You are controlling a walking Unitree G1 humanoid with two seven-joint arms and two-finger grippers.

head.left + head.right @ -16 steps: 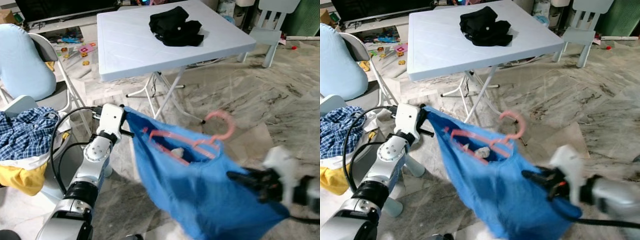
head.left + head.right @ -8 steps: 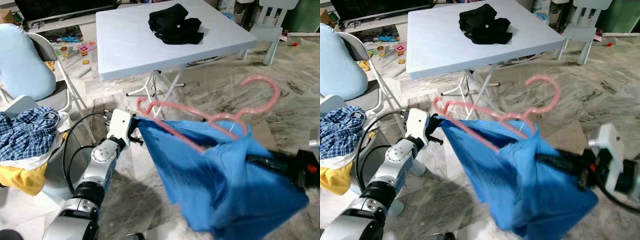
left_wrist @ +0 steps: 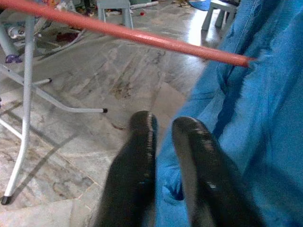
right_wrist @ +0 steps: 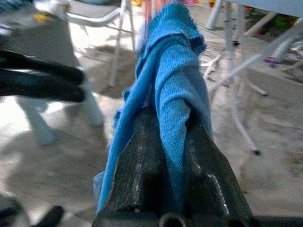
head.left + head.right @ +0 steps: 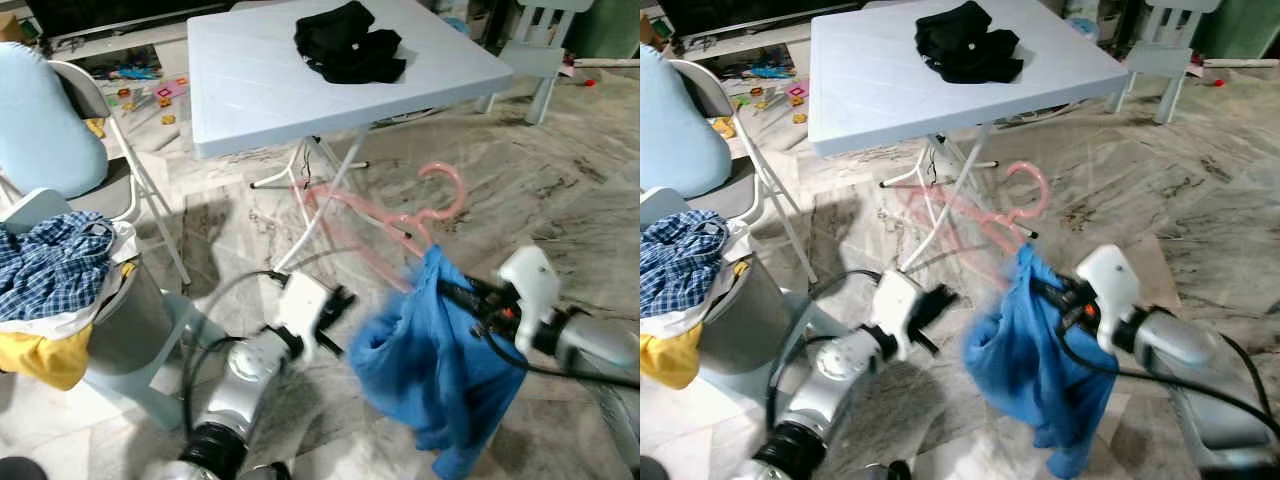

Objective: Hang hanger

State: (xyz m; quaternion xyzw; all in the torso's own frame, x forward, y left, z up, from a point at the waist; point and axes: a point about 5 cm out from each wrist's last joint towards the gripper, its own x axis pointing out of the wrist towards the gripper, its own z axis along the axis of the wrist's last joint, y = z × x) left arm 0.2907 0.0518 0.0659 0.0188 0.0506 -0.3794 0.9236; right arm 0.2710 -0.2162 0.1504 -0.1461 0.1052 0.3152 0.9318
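the right gripper is closed tight on a fold of the blue garment, which hangs down from it in a bunch above the marble floor. the pink hanger is blurred, just above and to the far left of the cloth; one end seems to go into the cloth, but i cannot tell how well it sits there. the left gripper is near the left side of the garment, its two fingers almost together with only a thin gap, and it holds nothing.

i think the risk is that the hanger slips out of the garment and falls to the floor, because only the cloth is held, not the hanger itself. the cloth may also slide off one arm of the hanger while it swings.

far from the robot stands the white folding counter with black clothes on it; its legs are close behind the hanger and could catch the hook. at the left are a chair and a basket with a checked shirt.
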